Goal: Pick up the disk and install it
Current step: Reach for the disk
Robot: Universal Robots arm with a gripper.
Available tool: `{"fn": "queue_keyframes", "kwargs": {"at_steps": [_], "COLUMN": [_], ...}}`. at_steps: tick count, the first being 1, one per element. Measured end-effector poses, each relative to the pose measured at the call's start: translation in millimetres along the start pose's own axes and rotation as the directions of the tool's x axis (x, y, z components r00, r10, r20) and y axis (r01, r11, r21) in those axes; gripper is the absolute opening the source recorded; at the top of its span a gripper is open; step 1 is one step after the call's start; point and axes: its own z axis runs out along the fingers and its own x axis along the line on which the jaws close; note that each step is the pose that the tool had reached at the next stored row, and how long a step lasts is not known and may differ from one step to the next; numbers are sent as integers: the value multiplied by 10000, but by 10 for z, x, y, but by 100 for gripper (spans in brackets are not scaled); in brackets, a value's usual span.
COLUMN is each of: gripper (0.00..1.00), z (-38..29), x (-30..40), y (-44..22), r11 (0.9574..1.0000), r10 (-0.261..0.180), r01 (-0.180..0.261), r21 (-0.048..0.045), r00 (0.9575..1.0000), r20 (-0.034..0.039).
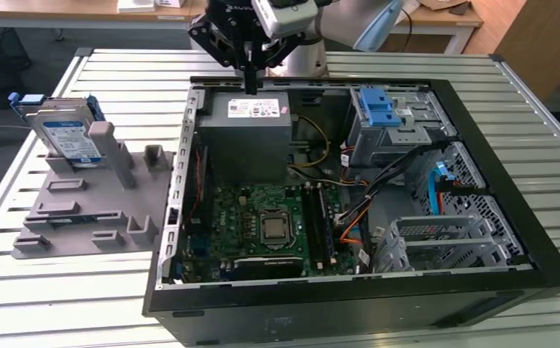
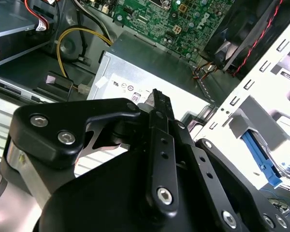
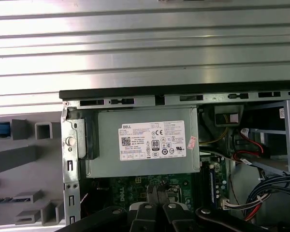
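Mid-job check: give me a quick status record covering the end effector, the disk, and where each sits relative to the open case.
end effector: shut, holding nothing, over the power supply near the case's edge
disk: standing upright in the grey fixture, on the exterior view's left, outside the computer case
contact: none; end effector and disk are well apart
case: open on top, motherboard exposed
task state: disk not yet picked up
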Motion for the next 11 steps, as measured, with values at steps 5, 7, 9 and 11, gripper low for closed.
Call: {"fn": "queue_keyframes", "kwargs": {"at_steps": [5, 7, 9, 11], "gripper": [11, 11, 11, 11], "z": [0, 0, 1, 1], "x": [9, 16, 18, 23], "y": [-1, -1, -1, -2], "r11": [10000, 10000, 10000, 10000], "r10": [0, 0, 0, 1], "r01": [0, 0, 0, -1], "r21": [0, 0, 0, 0], "r00": [10000, 10000, 10000, 10000], "r20": [0, 0, 0, 0]}}
